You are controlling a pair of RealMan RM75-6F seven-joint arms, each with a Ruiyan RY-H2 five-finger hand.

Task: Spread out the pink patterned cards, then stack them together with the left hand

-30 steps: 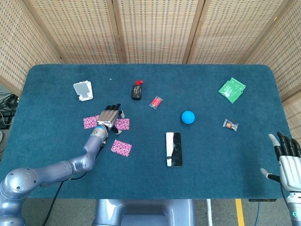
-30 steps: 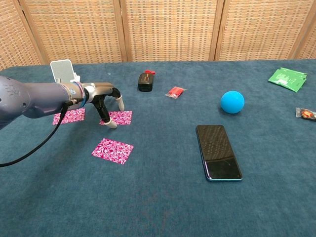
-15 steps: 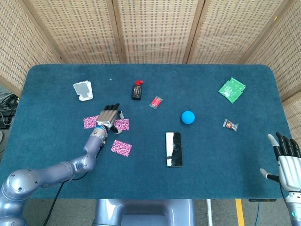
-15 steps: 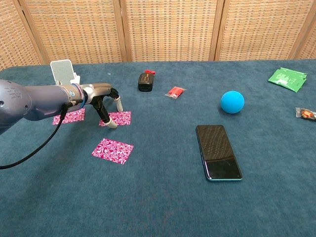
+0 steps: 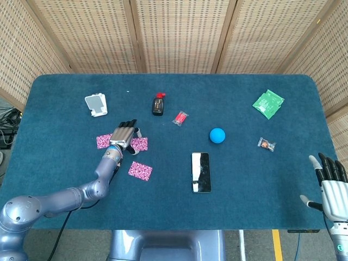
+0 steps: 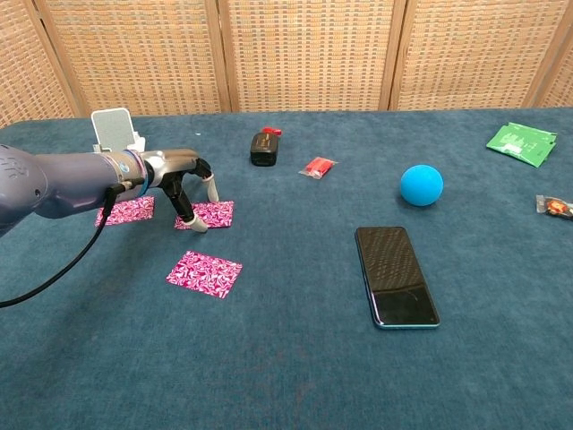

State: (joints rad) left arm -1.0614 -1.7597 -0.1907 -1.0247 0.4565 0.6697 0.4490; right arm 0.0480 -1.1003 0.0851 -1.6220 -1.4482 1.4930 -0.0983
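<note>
Three pink patterned cards lie apart on the blue table. One card is at the left, one card in the middle, and a third card lies nearer the front. My left hand arches over the middle card with fingertips pressing down on it; it holds nothing. In the head view the left hand covers the gap between the left card and the middle one. The front card lies free. My right hand hovers off the table's right front corner, fingers spread.
A black phone lies at centre front, a blue ball to its right rear. A white holder, a black and red object, a red packet, a green packet and a small wrapper are scattered around.
My left hand has slid a little to the left, dragging the middle card with it toward the left card. The right hand has not moved.
</note>
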